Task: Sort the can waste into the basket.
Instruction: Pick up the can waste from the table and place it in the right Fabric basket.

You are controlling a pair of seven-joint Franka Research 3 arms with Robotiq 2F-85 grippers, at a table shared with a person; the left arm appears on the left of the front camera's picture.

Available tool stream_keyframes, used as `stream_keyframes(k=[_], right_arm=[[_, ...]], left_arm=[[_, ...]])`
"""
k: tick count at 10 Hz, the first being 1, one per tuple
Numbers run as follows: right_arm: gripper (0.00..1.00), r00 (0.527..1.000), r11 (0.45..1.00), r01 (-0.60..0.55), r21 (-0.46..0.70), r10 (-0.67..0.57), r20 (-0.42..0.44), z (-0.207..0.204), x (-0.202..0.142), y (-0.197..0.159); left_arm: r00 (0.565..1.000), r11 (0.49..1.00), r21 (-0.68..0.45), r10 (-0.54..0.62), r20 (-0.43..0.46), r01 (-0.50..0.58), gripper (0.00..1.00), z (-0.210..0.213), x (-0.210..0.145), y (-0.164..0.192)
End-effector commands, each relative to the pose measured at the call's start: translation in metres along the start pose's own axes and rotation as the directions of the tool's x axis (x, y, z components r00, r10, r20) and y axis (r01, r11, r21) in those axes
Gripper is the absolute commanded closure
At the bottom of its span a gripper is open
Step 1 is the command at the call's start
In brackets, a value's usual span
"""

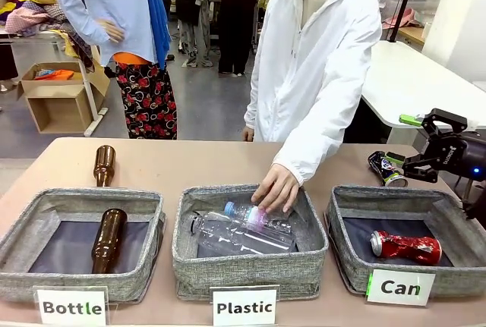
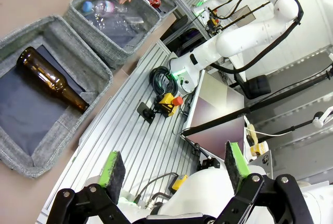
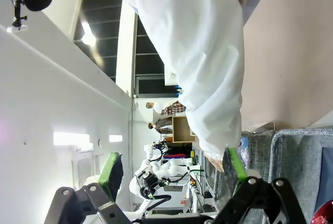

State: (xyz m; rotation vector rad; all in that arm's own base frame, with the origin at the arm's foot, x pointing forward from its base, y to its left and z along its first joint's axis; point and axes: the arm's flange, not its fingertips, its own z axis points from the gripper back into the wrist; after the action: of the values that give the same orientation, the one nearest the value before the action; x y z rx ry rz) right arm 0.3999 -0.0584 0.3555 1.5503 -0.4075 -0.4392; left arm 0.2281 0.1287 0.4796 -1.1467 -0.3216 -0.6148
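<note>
In basket [image 1: 351, 270]: red can [image 1: 406, 247], crumpled, silver end | table [image 1: 228, 161]: black can [image 1: 386, 168], dented

left basket [image 1: 114, 280] reads "bottle", middle basket [image 1: 250, 270] "plastic", right basket [image 1: 457, 278] "can".

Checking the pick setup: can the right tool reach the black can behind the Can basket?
Likely yes: the open right tool hangs beside the black can on bare table; the person's hand is off at the Plastic basket.
</note>
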Motion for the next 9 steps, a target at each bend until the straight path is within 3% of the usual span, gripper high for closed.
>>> stream_keyframes(k=[1,6,7,8,9], right_arm=[[0.0,1.0,1.0,0.011,0.001,-0.011,-0.016,0.003,-0.001,0.001],[0.0,1.0,1.0,0.0,0.0,0.0,0.0,0.0,0.0,0.0],[0.0,0.992,0.98,-0.115,-0.159,0.122,0.033,0.01,-0.003,0.014],[0.0,0.956,0.889,-0.247,-0.384,0.289,0.054,0.007,-0.004,0.024],[0.0,0.875,0.717,-0.343,-0.607,0.479,0.071,0.004,-0.003,0.04]], left_arm=[[1.0,1.0,-0.007,0.006,0.004,-0.006,0.0,0.002,0.0,-0.001],[1.0,1.0,-0.007,0.006,0.004,-0.006,0.0,0.002,0.0,-0.001],[1.0,1.0,-0.007,0.006,0.004,-0.006,0.0,0.002,0.0,-0.001],[1.0,1.0,-0.007,0.006,0.004,-0.006,0.0,0.002,0.0,-0.001],[1.0,1.0,-0.007,0.006,0.004,-0.006,0.0,0.002,0.0,-0.001]])
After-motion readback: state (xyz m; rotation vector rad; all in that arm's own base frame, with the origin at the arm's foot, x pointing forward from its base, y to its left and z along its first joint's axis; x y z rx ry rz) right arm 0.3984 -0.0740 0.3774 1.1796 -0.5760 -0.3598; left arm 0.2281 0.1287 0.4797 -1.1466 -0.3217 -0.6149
